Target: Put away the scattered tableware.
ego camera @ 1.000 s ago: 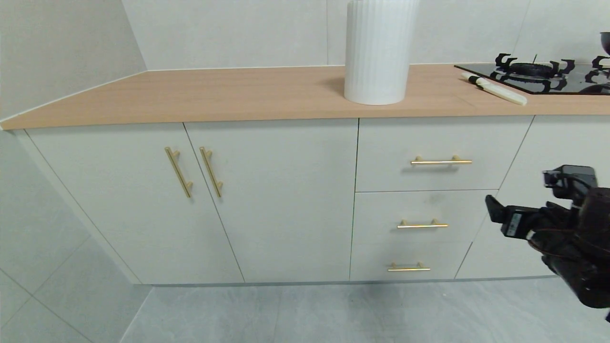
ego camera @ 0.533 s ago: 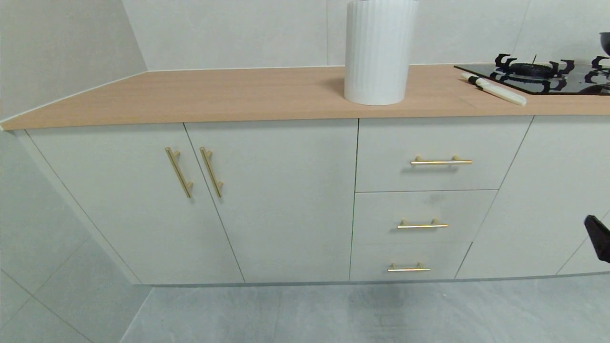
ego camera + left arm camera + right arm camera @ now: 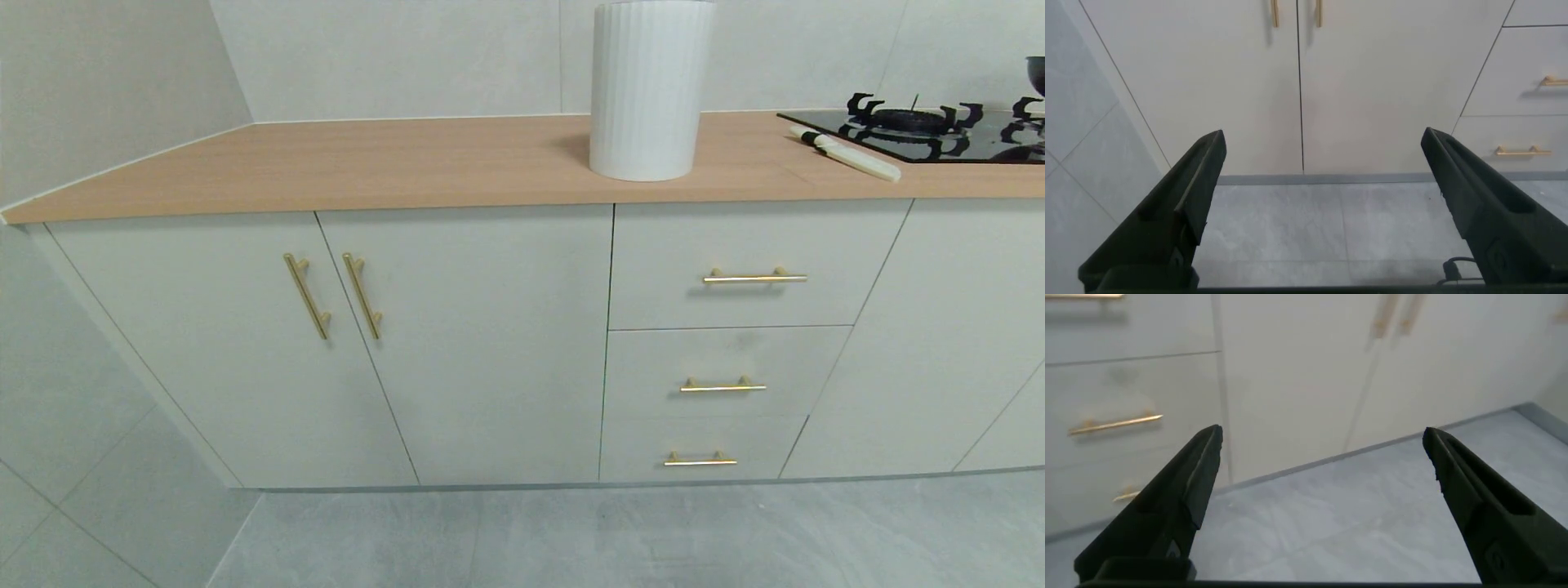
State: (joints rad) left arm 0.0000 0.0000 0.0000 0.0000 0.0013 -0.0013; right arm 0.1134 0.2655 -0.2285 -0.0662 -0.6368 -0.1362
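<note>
A white-handled knife (image 3: 849, 153) lies on the wooden countertop (image 3: 367, 167), at the near edge of the black gas hob (image 3: 931, 135). A tall white ribbed container (image 3: 649, 90) stands on the counter to its left. My left gripper (image 3: 1319, 204) hangs low in front of the double cabinet doors (image 3: 1298, 82), open and holding nothing. My right gripper (image 3: 1319, 502) is also low above the grey floor, facing the cabinet doors to the right of the drawers, open with nothing between its fingers.
Below the counter are two cabinet doors with gold handles (image 3: 331, 294) and a stack of three drawers with gold handles (image 3: 755, 278). Grey floor tiles (image 3: 571, 539) spread in front. A wall meets the counter on the left (image 3: 98, 82).
My right arm, seen at the right edge of the head view one second ago, has moved sideways and out of that view. The counter items have not moved.
</note>
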